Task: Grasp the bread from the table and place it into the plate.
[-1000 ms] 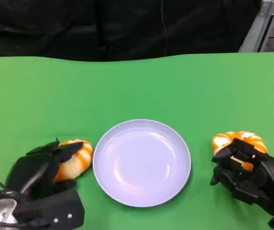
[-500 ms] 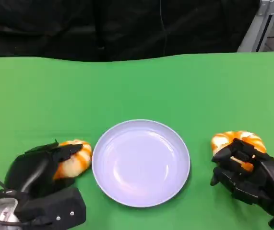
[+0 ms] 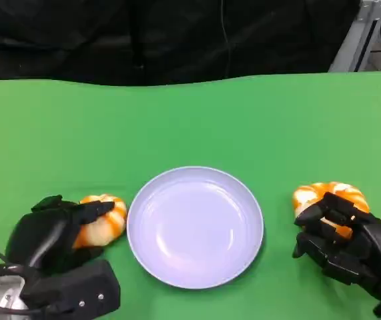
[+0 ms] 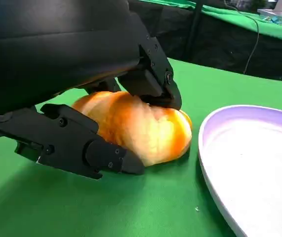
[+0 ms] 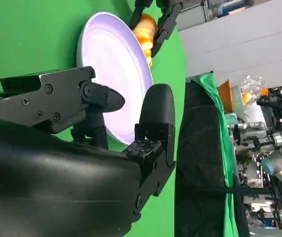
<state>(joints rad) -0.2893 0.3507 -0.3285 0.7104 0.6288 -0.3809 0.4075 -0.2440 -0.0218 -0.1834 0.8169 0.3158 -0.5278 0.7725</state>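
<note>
Green felt table (image 3: 197, 120): left hand's fingers (image 3: 93, 211) close on one of two glossy bread rolls (image 3: 103, 219) flanking round plate (image 3: 195, 227).

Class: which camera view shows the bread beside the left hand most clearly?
The left wrist view: the bread is large and close there, on the table between the left hand's fingers. The head view shows it small, half hidden by that hand. The right wrist view gives a distant glimpse beyond the plate.

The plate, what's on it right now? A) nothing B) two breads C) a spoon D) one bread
A: the plate is bare inside, while one bread lies on the green table beside it at the left hand and the other bread lies at the right hand.
</note>
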